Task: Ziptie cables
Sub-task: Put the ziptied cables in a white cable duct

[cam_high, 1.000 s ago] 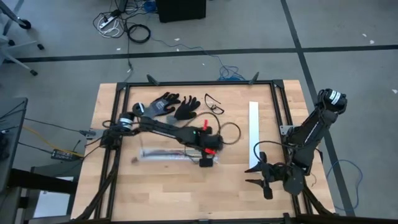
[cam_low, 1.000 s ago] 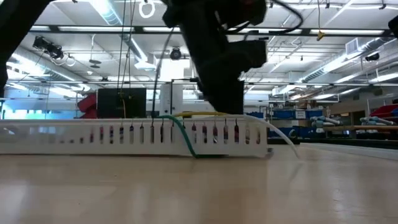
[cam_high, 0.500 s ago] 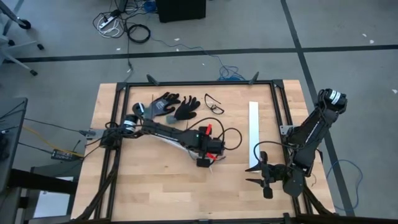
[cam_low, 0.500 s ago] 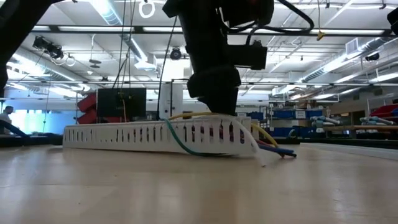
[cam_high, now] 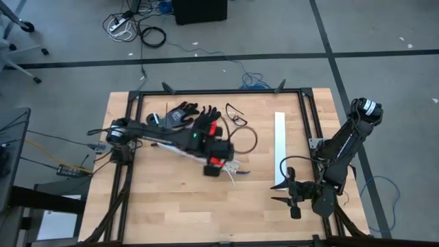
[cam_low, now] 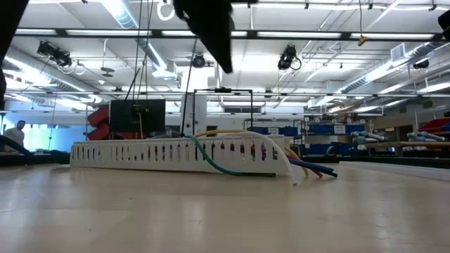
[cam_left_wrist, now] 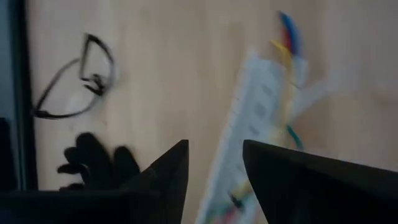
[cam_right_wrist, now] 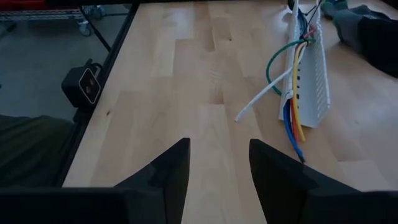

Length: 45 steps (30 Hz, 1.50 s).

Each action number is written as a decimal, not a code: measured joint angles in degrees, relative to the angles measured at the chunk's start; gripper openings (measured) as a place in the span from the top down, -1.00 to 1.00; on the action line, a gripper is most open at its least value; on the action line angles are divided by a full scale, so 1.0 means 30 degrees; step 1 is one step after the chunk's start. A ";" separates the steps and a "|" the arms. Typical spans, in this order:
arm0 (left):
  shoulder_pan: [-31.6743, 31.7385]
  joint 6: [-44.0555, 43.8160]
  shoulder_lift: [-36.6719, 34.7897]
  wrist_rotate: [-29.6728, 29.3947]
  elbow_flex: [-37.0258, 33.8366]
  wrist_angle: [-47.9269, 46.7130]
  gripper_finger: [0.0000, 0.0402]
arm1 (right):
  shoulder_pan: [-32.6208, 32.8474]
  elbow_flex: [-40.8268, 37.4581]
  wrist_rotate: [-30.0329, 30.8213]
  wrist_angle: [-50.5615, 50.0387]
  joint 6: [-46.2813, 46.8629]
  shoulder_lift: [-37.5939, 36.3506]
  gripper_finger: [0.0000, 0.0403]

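- High view: the left gripper (cam_high: 218,168) hangs over the middle of the table (cam_high: 137,213), right at the near end of the cables (cam_high: 232,171). They lie in a slotted white strip (cam_high: 180,149) running slantwise back under the left arm toward the black gloves (cam_high: 193,116). The right gripper (cam_high: 285,193) waits well apart, beyond a second white strip (cam_high: 278,147). The left arm is far nearer the bundle.
- Low view: the cables (cam_low: 309,167) rest along the slotted strip (cam_low: 176,153), ends poking out past it, a green one looping down its side.
- Left wrist view: the left jaws stand partly open and hold nothing; cables (cam_left_wrist: 287,46) and strip (cam_left_wrist: 249,124) stretch lengthwise ahead, safety glasses (cam_left_wrist: 74,81) to one side.
- Right wrist view: the right jaws are parted and empty; the cables (cam_right_wrist: 293,121) lie far ahead, their long axis pointing roughly toward this gripper.
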 joint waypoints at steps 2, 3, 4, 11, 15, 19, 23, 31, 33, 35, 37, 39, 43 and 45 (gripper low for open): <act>-0.0676 0.0085 -0.0421 0.0261 0.0005 -0.1197 0.27 | 0.0033 -0.0021 -0.0019 -0.0018 0.0004 0.0018 0.21; -0.1072 0.0284 -0.0477 0.0289 0.0004 -0.1787 0.27 | 0.0033 -0.0061 -0.0014 -0.0046 -0.0005 0.0018 0.21; -0.1530 0.0515 -0.0502 0.0168 -0.0009 -0.2196 0.27 | 0.0033 -0.0133 -0.0014 -0.0047 -0.0018 0.0018 0.21; -0.4059 0.5782 0.0802 -0.0438 -0.0418 -0.1303 0.27 | -0.0026 -0.0641 0.0038 -0.0113 -0.0179 0.0025 0.21; -0.4391 0.5815 0.2346 -0.0112 -0.0541 -0.0490 0.27 | -0.0026 -0.0641 0.0049 -0.0193 -0.0203 0.0025 0.21; -0.4237 0.5893 0.3938 -0.0411 -0.0579 -0.0737 0.27 | -0.0026 -0.0641 0.0044 -0.0215 -0.0207 0.0025 0.21; -0.3813 0.6676 0.4624 -0.0897 -0.0563 -0.0730 0.27 | 0.0007 -0.0641 0.0030 -0.0242 -0.0144 0.0025 0.21; -0.3029 0.6948 0.4706 -0.1326 -0.0555 -0.1450 0.27 | 0.0142 -0.0641 0.0009 -0.0289 -0.0156 0.0025 0.21; -0.2900 0.6943 0.4697 -0.1011 -0.0861 -0.1327 0.27 | 0.0145 -0.0641 0.0008 -0.0416 -0.0156 0.0025 0.21; -0.2809 0.6922 0.4689 -0.0538 -0.1293 -0.1283 0.27 | 0.0149 -0.0641 0.0008 -0.0455 -0.0163 0.0025 0.21; -0.2808 0.6919 0.4726 -0.0540 -0.1583 -0.1217 0.27 | 0.0149 -0.0641 0.0008 -0.0491 -0.0168 0.0025 0.21; -0.2815 0.6910 0.4721 -0.0588 -0.1707 -0.0829 0.27 | 0.0149 -0.0641 0.0006 -0.0568 -0.0177 0.0025 0.21; -0.2815 0.6846 0.4721 -0.0596 -0.1714 -0.0222 0.33 | 0.0149 -0.0641 0.0014 -0.0744 -0.0186 0.0025 0.21; -0.2815 0.6832 0.4714 -0.0610 -0.1714 -0.0197 0.40 | 0.0149 -0.0641 0.0011 -0.0776 -0.0186 0.0025 0.21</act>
